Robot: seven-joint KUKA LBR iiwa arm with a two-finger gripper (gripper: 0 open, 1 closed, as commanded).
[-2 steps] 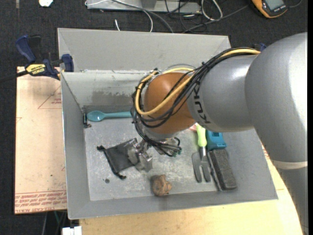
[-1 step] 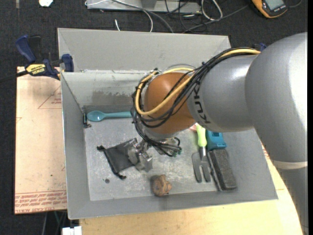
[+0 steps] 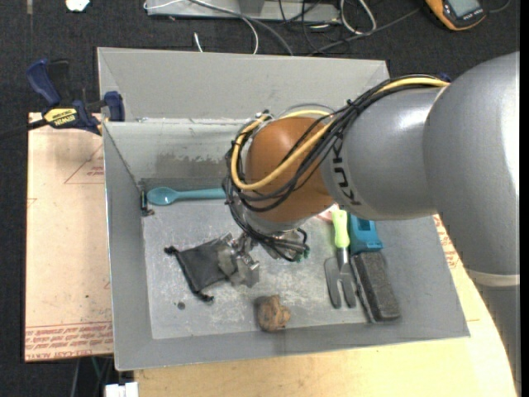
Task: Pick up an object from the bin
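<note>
My gripper (image 3: 237,263) is low in the middle of the bin, its metal fingers against the right edge of a flat black piece of cloth or rubber (image 3: 198,265) that lies on the bin floor. Whether the black piece is between the fingers I cannot make out. A small brown lumpy stone-like thing (image 3: 271,312) lies just below and to the right of the gripper. A light blue plastic spoon (image 3: 183,194) lies at the back left of the bin, its handle running under the orange wrist cover.
At the right of the bin lie a grey tongs-like tool with a yellow-green handle (image 3: 340,259), a dark grey block (image 3: 377,284) and a blue piece (image 3: 364,231). The arm and its orange cover hide the bin's upper middle.
</note>
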